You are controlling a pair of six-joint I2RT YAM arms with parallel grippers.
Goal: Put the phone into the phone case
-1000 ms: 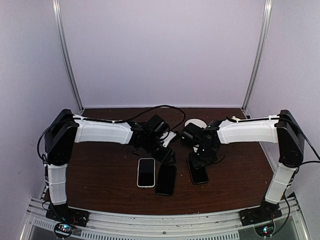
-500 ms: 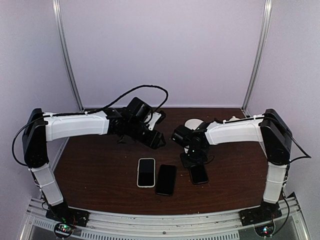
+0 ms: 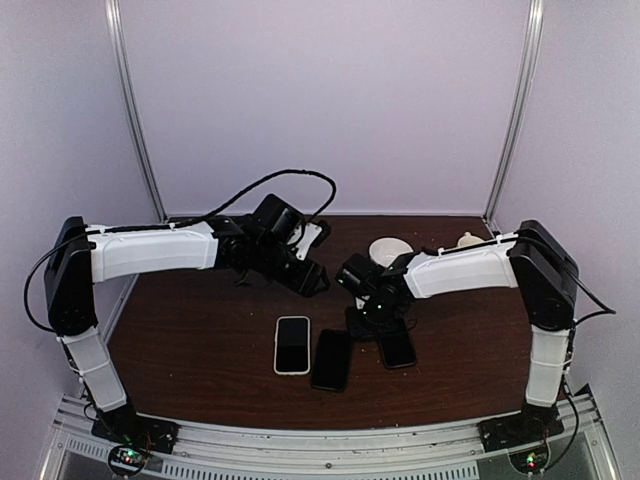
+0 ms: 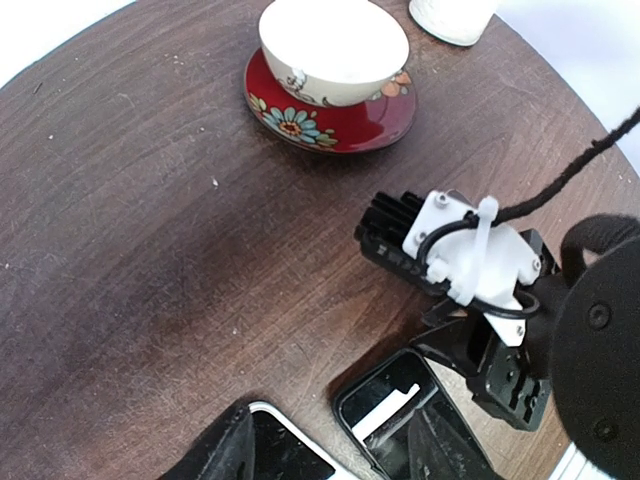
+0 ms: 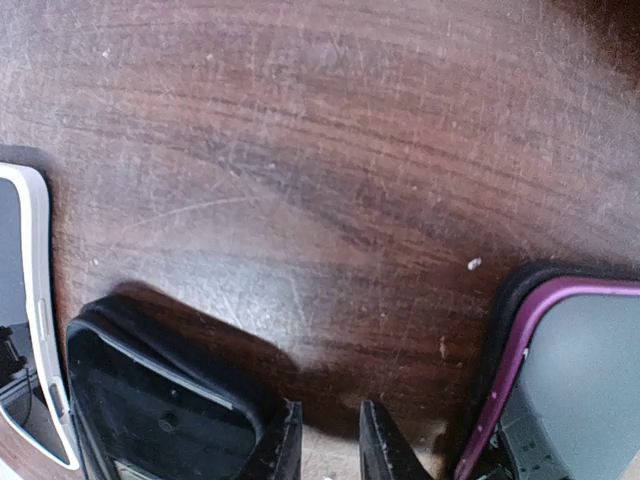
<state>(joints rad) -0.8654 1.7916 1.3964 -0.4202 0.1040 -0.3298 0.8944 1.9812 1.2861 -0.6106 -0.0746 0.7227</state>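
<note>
- Right jaws: parted only a sliver and gripping nothing, with bare worktop point(image 5: 330, 200) showing in the gap. They sit low at the far right corner of the black case point(image 5: 150, 415). One fingertip point(image 5: 283, 445) is just beside its rim; I cannot tell whether it touches.
- Risk there: so narrow a gap cannot span the case, so a forward move would likely shove it rather than take it. The white phone point(image 3: 292, 343) lies flat just beside the case on its left, not yet in it, and would be knocked askew too.
- Left jaws: spread wide and empty, hanging above the worktop beyond the case.
- Risk there: they look down on the right wrist point(image 4: 470, 260), which is near. If both arms close on the case they could clash, or the left arm's looping cable point(image 3: 265, 180) could catch.
- Right of the case, a little apart, lies a purple-edged slab point(image 5: 570, 380); I cannot tell whether it is a phone or a second case. Taking the black one for the case is my own reading, so pairing the wrong two is a real hazard.
- All three lie flat and thin, so fingertips may scrape the wood or skid off an edge.
- Beyond the case stands a cup point(image 4: 335, 45) on a red saucer point(image 4: 300, 125); a wide sweep could tip it.
</note>
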